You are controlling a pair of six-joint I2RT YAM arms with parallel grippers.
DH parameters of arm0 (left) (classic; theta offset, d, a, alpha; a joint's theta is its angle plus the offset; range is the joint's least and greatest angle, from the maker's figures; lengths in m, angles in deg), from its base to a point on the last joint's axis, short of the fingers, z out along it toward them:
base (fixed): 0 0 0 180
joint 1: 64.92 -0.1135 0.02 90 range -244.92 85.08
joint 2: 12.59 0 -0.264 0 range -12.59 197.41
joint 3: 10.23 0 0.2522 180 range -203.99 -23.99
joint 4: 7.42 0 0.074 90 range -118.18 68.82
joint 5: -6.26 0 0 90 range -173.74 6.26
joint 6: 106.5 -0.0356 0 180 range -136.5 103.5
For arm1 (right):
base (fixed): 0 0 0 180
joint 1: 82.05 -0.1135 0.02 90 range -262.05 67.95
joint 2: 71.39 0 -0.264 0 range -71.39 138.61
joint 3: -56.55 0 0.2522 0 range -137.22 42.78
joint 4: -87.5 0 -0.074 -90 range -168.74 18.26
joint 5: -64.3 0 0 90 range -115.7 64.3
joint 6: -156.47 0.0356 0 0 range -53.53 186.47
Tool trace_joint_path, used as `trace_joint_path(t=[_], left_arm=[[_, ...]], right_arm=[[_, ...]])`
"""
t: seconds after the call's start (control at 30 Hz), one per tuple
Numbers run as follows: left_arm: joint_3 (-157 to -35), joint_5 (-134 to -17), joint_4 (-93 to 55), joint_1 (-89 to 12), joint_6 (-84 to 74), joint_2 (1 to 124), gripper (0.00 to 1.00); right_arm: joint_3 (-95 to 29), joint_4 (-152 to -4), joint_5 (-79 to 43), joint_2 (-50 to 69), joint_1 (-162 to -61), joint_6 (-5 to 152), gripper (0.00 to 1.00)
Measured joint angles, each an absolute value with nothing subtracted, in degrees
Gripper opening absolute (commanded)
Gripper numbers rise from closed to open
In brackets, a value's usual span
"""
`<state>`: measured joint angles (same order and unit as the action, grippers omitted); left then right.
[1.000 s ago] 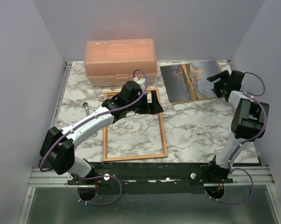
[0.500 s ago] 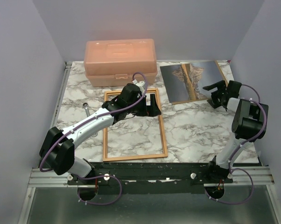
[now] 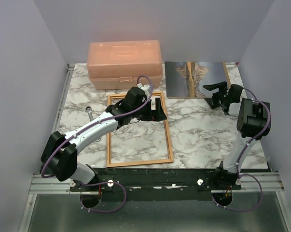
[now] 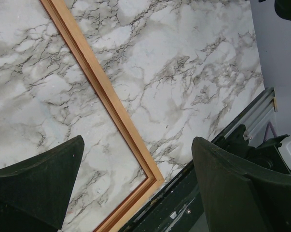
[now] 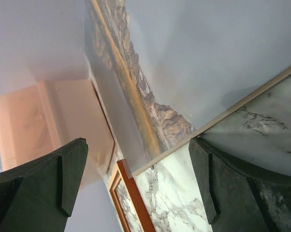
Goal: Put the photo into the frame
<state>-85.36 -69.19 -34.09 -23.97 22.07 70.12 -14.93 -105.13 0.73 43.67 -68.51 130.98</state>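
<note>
Tabletop [image 3: 198, 130] of marbled white carries everything here. The left pincer [image 3: 159, 109] hangs spread wide with nothing between its fingers. Directly beneath it lies the frame [image 3: 168, 140], flat on the marble. In the wrist view one long rail runs under the gap between the fingers, and a corner shows just below them.

The right pincer [image 3: 209, 95] is also spread wide and grips nothing. The photo [image 3: 188, 79] sits just ahead of it, mountain side towards it, and its near edge crosses the gap between the fingers in the wrist view. Whether a fingertip touches the print I cannot tell. The print seems to lean up rather than lie flat, though that is uncertain. It is apart from the frame, off to the left pincer's right. A peach box [image 3: 123, 63] stands beyond the left pincer.
</note>
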Motion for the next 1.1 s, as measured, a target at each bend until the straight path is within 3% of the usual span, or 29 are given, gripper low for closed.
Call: trace_joint_path(t=[0.67,0.8,1.1], left_arm=[[-85.36,-69.65,-34.11,-23.97,22.05,70.12,0.96],[-85.36,-69.85,-34.11,-23.97,22.0,70.12,0.96],[-85.36,-72.12,-35.01,-23.95,20.8,70.28,0.96]], right_arm=[[-6.84,-125.22,2.9,42.91,-68.49,135.0,0.9],[-10.23,-115.21,-0.42,42.34,-68.53,129.49,0.9],[-26.45,-84.37,-22.3,36.94,-68.38,115.09,1.0]])
